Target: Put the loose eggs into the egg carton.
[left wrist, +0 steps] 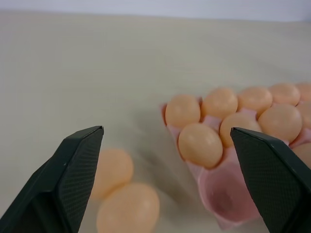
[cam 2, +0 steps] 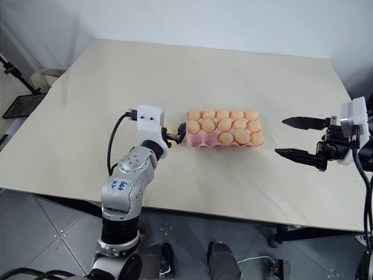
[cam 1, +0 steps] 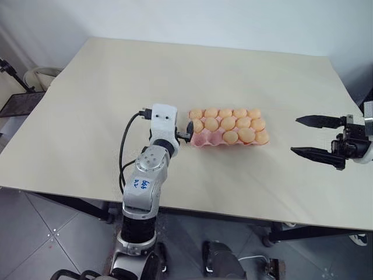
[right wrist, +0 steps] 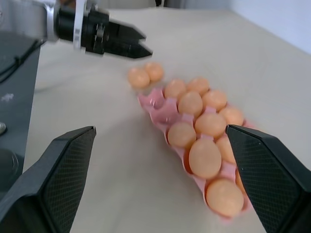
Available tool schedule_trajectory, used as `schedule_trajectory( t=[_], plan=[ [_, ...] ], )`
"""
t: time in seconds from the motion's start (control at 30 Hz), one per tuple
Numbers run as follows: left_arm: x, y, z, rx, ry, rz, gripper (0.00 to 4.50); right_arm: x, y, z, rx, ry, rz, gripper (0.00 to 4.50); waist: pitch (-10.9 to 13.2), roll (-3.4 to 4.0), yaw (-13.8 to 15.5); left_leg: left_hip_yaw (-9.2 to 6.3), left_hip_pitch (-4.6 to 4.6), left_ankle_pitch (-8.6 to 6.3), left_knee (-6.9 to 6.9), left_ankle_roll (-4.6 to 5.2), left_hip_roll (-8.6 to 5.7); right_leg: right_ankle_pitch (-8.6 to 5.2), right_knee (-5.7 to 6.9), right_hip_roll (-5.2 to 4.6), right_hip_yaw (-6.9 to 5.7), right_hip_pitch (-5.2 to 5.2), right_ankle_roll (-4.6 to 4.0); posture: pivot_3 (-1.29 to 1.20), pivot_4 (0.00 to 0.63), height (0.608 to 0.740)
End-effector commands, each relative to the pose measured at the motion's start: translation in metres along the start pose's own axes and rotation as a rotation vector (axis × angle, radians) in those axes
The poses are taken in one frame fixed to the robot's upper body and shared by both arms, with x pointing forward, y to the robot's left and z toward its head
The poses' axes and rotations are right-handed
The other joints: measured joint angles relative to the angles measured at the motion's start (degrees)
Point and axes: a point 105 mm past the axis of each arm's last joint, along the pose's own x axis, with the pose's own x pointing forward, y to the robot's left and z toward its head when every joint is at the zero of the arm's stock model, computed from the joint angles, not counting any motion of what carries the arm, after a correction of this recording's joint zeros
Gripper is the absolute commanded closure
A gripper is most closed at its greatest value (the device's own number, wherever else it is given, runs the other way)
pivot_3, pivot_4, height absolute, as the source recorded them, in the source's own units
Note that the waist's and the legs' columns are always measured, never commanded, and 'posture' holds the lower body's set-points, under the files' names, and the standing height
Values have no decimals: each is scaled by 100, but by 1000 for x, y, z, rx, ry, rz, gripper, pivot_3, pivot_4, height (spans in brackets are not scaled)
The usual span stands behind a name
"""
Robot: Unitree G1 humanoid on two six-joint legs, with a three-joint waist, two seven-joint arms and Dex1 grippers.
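On the worktop [cam 1: 87, 99]: you are looking at a pink carton [cam 1: 201, 139] lying mid-table, with two loose eggs [right wrist: 146, 74] sitting just beside its left end, touching each other.

Carton fill: most cups are already holding eggs; two cups at the near-left corner are standing empty, so you are probably dealing with the last two eggs.

Left end effector [left wrist: 160, 184]: it is hanging released, jaws spread wide and grasping nothing; it is pointing level along the table, with the two eggs low by its left finger and the empty cup by its right one.

Why it is sitting there: judging by the pose, you are lining it up between the eggs and the free cups, so a short carry should be enough.

Right end effector [cam 1: 317, 137]: it is waiting released and empty, well apart from the carton's right end, probably kept clear so the arms are not crowding each other.

Risk: the two eggs are touching, so closing on one may be nudging the other into a roll.
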Motion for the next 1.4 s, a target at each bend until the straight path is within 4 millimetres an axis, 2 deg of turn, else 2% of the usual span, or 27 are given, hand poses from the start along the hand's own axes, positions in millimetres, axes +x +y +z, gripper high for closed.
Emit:
schedule_trajectory(
  t=[0.03, 0.17, 0.33, 0.53, 0.9, 1.4],
  plan=[
    [-8, 3, 12, -16, -45, 49, 55, 0, -2, 5, -11, -28, 11, 0, 0, 0, 3, 0, 0, -2, 0, -3, 0, 0, 0, 0, -1, 0, 0, 0, 150, 740],
    [-11, 11, 9, -30, -29, 104, 55, 4, -3, 2, -2, -19, 16, 0, 0, 0, -1, 0, 0, -7, 1, -6, -1, 0, 0, -4, 0, 2, -1, 0, 150, 740],
    [-12, 25, -5, -66, 39, 184, 55, 6, -6, 0, -2, 3, 11, 0, 0, 0, -9, 0, 0, -6, 1, -4, -1, 0, 0, -4, -1, 1, -1, 0, 150, 740],
    [-10, 19, -19, -105, 117, 155, 55, 6, -7, -1, -1, 13, 9, 0, 0, 0, 1, 0, 0, -8, 0, -8, -1, 0, 0, -4, -2, 0, -1, 0, 150, 740],
    [-8, 16, -22, -72, 119, 124, 55, 3, -6, -3, 7, 28, -10, 0, 0, 0, -1, 1, 0, -12, 0, -17, -2, 0, -2, -6, -2, 0, -1, 0, 150, 740],
    [23, 27, -26, -35, 104, 98, 55, 1, -4, -4, 13, 34, -34, 0, -2, 3, 1, 2, -1, -9, -1, -14, -2, 0, -3, -6, -2, 0, 0, 0, 150, 740]
  ],
)
